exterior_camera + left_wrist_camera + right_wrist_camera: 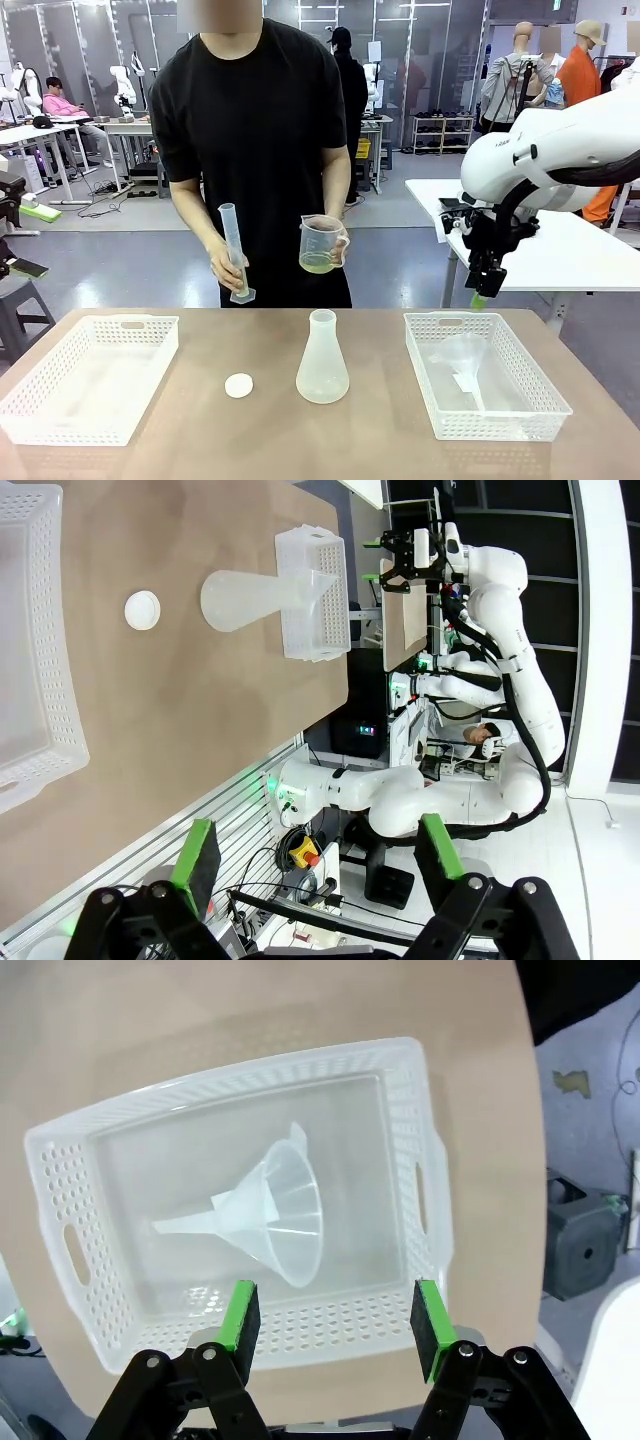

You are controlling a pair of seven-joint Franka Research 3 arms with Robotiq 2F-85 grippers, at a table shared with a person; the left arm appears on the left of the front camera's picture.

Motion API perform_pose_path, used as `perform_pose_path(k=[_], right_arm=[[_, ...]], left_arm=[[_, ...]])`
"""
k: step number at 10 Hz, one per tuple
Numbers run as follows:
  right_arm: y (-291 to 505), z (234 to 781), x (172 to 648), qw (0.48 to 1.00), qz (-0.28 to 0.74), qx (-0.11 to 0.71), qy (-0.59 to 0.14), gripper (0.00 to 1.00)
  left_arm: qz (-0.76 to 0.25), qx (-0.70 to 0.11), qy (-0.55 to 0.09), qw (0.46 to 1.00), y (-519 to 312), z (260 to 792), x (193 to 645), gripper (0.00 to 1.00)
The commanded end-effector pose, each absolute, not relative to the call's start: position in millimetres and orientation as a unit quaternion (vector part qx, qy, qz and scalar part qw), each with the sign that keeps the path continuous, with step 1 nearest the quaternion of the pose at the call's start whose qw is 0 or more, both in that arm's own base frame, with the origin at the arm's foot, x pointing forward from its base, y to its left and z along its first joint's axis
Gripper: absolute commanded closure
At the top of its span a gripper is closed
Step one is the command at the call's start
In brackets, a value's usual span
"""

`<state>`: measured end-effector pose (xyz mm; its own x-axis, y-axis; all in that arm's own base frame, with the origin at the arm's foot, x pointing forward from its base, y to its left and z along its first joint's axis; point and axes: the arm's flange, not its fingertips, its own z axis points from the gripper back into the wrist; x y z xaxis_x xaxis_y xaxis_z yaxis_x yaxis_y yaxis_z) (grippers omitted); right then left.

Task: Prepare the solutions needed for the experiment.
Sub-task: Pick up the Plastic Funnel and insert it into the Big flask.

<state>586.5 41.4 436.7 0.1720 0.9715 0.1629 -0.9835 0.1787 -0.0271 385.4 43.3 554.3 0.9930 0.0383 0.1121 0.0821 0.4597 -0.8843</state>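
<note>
Right gripper (338,1315) hangs empty, jaws parted, over the funnel (270,1215) lying sideways in the basket (420,1160), while the pale yellow solution (317,263) waits in the person's jug (322,232), and a slanted pinch could squirt that slick cone away.

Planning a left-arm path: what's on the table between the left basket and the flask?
Just a small white round disc, lying flat, apart from both left basket and flask; front view shows it.

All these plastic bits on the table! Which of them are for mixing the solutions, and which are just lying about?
For the job, likely: pale yellow liquid, its jug, measuring cylinder, conical flask, funnel.

Just lying about, seemingly: left basket, small white disc, funnel's basket.
</note>
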Motion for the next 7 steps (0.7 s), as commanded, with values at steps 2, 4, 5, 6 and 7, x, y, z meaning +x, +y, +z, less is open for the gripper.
perform_pose_path(k=[2,4,5,6,7], right_arm=[[38,421,583,0.750,0.654,0.088,-0.041,0.23],[38,409,582,0.751,0.653,0.100,-0.014,0.23],[37,402,582,0.749,0.654,0.102,-0.005,0.23],[35,392,585,0.749,0.653,0.107,0.002,0.23],[35,384,588,0.750,0.652,0.109,0.005,0.23]], left_arm=[[-0.010,-0.516,-0.049,0.855,44,559,385,0.00],[-0.010,-0.516,-0.049,0.855,44,559,385,0.00],[-0.010,-0.516,-0.049,0.855,44,559,385,0.00],[-0.010,-0.516,-0.049,0.855,44,559,385,0.00],[-0.010,-0.516,-0.049,0.855,44,559,385,0.00]])
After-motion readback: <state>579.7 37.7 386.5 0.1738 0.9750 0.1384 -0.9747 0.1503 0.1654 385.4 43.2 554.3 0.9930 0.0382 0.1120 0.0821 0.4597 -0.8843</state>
